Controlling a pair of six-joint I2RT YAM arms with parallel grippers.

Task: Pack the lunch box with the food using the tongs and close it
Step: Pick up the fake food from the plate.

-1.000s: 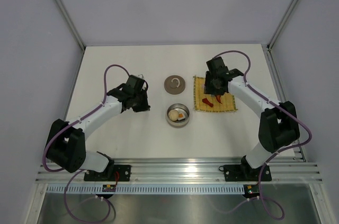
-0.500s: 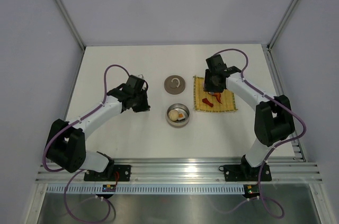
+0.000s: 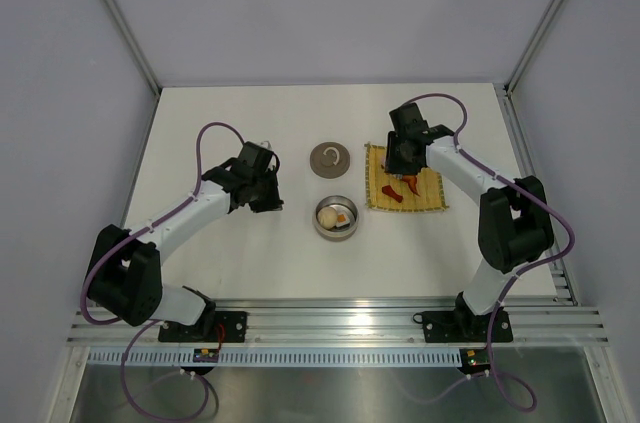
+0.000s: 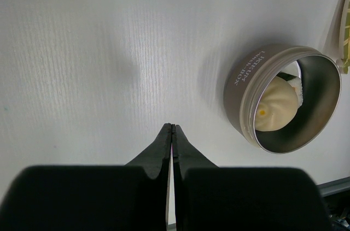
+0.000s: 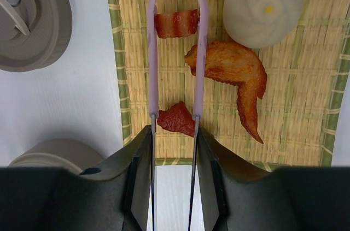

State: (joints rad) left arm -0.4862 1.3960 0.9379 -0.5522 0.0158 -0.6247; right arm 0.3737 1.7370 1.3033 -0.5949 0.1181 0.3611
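Note:
My right gripper (image 5: 174, 132) is shut on the tongs (image 5: 153, 61), whose two pale pink arms reach out over the yellow mat (image 5: 295, 105). The tong tips sit on either side of a red striped food piece (image 5: 176, 23), touching it. A second red piece (image 5: 178, 119) lies between the arms near my fingers. An orange wing-shaped piece (image 5: 235, 72) and a cream ball (image 5: 262, 7) lie on the mat to the right. The open lunch box (image 3: 320, 226) holds a cream ball (image 4: 276, 108) and other food. Its lid (image 3: 329, 158) lies behind it. My left gripper (image 4: 173, 127) is shut and empty, left of the lunch box (image 4: 240, 94).
The mat (image 3: 432, 198) lies right of the lunch box, with the lid (image 5: 33, 23) just off its left edge. White enclosure walls surround the table. The left arm (image 3: 200, 208) stretches across the left half of the table.
The right gripper has shifted slightly toward the back of the mat and squeezed the tongs narrower around the red striped piece. The left arm has not moved.

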